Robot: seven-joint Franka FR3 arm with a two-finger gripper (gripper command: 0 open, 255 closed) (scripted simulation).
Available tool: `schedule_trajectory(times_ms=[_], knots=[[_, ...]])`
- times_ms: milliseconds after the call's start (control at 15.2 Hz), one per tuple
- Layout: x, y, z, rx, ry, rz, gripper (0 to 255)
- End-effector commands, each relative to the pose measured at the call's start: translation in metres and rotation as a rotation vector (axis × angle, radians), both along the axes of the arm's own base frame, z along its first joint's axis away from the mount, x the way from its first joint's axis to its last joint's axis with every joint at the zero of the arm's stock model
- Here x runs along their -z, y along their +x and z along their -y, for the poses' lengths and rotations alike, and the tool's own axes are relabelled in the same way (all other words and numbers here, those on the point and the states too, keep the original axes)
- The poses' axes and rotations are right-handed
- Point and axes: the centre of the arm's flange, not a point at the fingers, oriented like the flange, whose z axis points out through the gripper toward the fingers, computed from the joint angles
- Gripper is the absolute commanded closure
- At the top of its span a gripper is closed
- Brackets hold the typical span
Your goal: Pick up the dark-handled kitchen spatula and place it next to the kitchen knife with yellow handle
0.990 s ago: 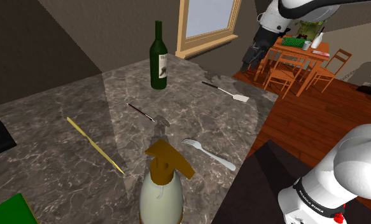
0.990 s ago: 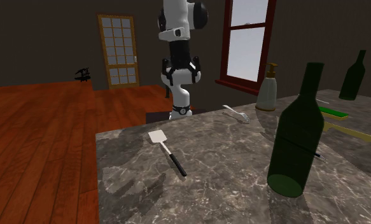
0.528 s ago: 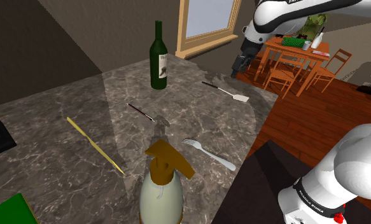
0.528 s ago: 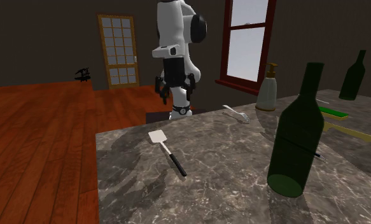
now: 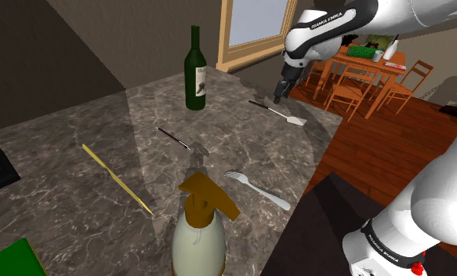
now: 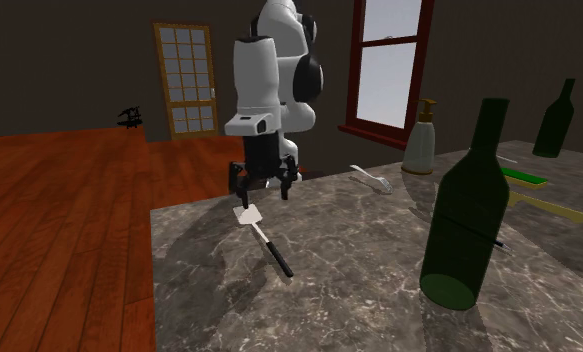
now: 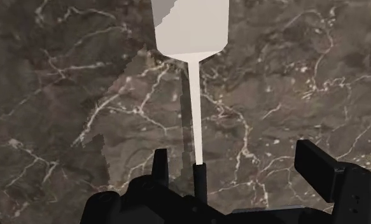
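The claw (image 5: 280, 92) hangs spread wide just above the spatula (image 5: 278, 112), which lies untouched on the counter (image 5: 219, 149), upper right in the shoulder view. This looks like the approach; next comes lowering and pinching its dark handle (image 5: 259, 103), then carrying it toward the yellow-handled knife (image 5: 117, 179) at left.

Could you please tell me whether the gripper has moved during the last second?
Yes. In the shoulder view the gripper has come down and left, from beside the dining chairs to just above the spatula.
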Motion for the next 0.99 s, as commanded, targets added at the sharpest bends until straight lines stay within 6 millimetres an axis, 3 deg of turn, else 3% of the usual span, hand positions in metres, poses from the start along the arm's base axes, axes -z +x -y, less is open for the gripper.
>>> schedule_trajectory(times_ms=[0,528,924], knots=[[0.019,0.017,0.010,-0.018,-0.008,-0.008,0],[0.061,0.021,0.010,-0.019,-0.009,-0.009,0],[0.061,0.021,0.010,-0.019,-0.009,-0.009,0]])
